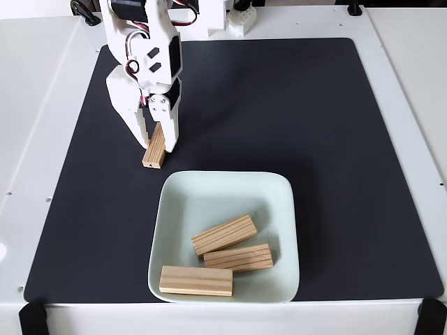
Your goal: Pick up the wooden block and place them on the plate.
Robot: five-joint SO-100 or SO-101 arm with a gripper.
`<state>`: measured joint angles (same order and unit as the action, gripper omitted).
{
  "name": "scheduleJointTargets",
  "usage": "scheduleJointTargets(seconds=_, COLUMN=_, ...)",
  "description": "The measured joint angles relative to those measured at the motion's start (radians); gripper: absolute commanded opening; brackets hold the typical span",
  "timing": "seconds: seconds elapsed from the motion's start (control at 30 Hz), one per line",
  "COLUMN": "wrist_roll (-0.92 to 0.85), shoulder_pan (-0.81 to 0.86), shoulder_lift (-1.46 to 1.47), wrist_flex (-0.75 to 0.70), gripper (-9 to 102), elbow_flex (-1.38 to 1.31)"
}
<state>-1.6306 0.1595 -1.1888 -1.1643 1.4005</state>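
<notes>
Currently: white pincer (155,139), closed on fourth wooden block (154,149), block on black mat (314,139), just above plate's top-left corner. Three wooden blocks (224,234) (239,257) (195,280) inside pale plate (283,202), toward its lower part. White tabletop (42,105) beneath mat.

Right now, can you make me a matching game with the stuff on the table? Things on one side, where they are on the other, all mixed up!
Things:
1. block between the jaws
2. plate
3. black mat
4. three loose blocks

Places:
A. lying inside the plate
B. spread over the white table
C. lying on the mat, above the plate's left corner in the fixed view
D. near the mat's front edge

Pairs: 1-C, 2-D, 3-B, 4-A
</notes>
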Motion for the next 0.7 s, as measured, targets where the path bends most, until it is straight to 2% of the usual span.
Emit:
scheduleJointTargets(seconds=0.2, wrist_roll=0.021, shoulder_pan=-0.049, shoulder_lift=-0.261, wrist_flex=-0.149, gripper=0, elbow_flex=0.126)
scheduleJointTargets(seconds=0.37, wrist_roll=0.183, shoulder_pan=-0.195, shoulder_lift=-0.545, wrist_flex=-0.156, gripper=0, elbow_flex=0.224)
scheduleJointTargets(seconds=0.53, wrist_roll=0.414, shoulder_pan=-0.334, shoulder_lift=-0.759, wrist_flex=0.014, gripper=0, elbow_flex=0.244)
scheduleJointTargets(seconds=0.7, wrist_roll=0.727, shoulder_pan=-0.451, shoulder_lift=-0.857, wrist_flex=0.357, gripper=0, elbow_flex=0.247)
